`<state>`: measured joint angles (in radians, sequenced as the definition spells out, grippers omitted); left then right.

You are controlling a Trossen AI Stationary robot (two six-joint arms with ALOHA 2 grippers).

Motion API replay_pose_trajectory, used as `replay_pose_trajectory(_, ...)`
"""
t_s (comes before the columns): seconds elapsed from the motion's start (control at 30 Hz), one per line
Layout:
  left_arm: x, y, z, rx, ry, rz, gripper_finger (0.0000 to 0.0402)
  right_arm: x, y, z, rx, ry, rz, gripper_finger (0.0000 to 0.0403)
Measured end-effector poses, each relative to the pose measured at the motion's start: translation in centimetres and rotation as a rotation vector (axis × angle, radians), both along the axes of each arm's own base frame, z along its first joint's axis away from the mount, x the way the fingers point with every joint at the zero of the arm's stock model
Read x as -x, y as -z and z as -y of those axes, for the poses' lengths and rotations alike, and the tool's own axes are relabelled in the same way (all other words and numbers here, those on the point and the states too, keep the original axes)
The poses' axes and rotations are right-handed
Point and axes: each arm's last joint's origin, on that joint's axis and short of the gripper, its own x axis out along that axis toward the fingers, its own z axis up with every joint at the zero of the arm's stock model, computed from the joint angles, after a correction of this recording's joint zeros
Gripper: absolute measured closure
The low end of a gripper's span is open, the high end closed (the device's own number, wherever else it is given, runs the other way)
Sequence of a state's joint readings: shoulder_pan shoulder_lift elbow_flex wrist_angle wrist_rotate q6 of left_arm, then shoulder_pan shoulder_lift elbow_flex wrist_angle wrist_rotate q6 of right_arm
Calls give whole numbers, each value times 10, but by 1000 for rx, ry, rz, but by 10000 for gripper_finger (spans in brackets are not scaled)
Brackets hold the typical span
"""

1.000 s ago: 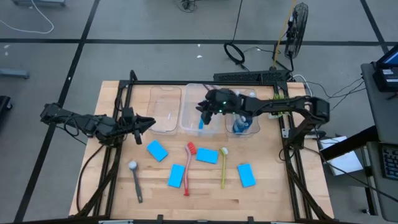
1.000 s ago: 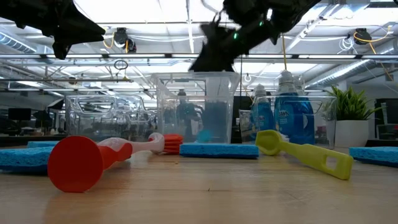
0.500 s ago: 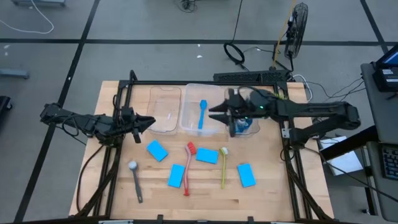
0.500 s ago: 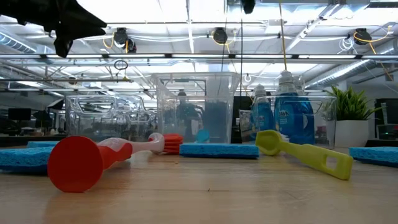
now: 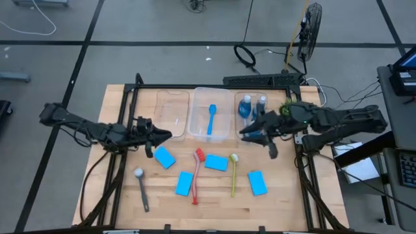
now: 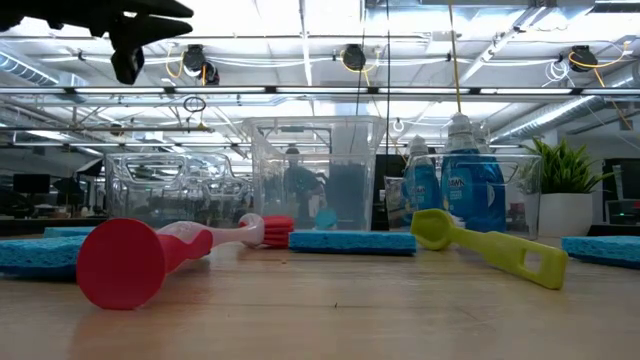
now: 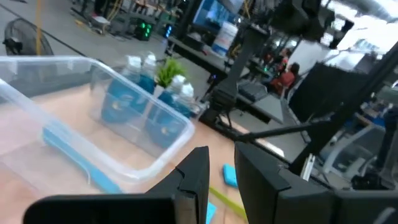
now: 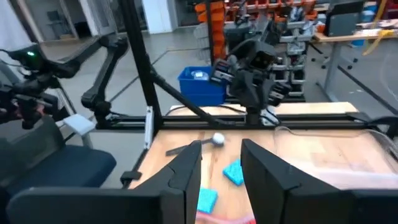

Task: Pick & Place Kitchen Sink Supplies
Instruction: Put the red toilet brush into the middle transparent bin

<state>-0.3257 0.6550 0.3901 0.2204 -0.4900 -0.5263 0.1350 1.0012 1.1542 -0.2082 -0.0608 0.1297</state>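
Nearest the bottom of the frame, most supplies lie loose on the table: the grey brush (image 5: 141,188), four blue sponges (image 5: 184,183), the red brush (image 5: 197,175) and the yellow-green brush (image 5: 233,174). Above them, mid-frame, the left gripper (image 5: 162,135) and right gripper (image 5: 250,133) hang empty, fingers slightly parted. Farther up, the blue brush (image 5: 211,119) lies in the middle bin (image 5: 195,120), bottles (image 5: 245,108) stand binned at right. I'd say roughly half remains.

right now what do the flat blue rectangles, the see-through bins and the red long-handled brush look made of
Flat bright-blue rectangular sponges: seemingly soft cellulose foam, matte with a grainy edge in the low view. See-through bins: clear rigid plastic, glossy, contents visible through the walls. Red long-handled brush: likely moulded plastic, smooth with a slight sheen.
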Motion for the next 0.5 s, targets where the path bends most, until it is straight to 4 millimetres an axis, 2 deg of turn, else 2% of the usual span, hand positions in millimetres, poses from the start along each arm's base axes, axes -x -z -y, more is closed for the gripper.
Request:
replay_pose_trajectory(0.17,-11,-10,10,-10,31,-23,325,25,-4,-3,15,17,-20,303)
replay_pose_trajectory(0.4,-27,-39,23,-78,67,-66,325,52,-8,-3,19,-13,-28,303)
replay_pose_trajectory(0.5,-34,-52,28,-97,77,-130,325,62,-1,-1,18,-15,-10,303)
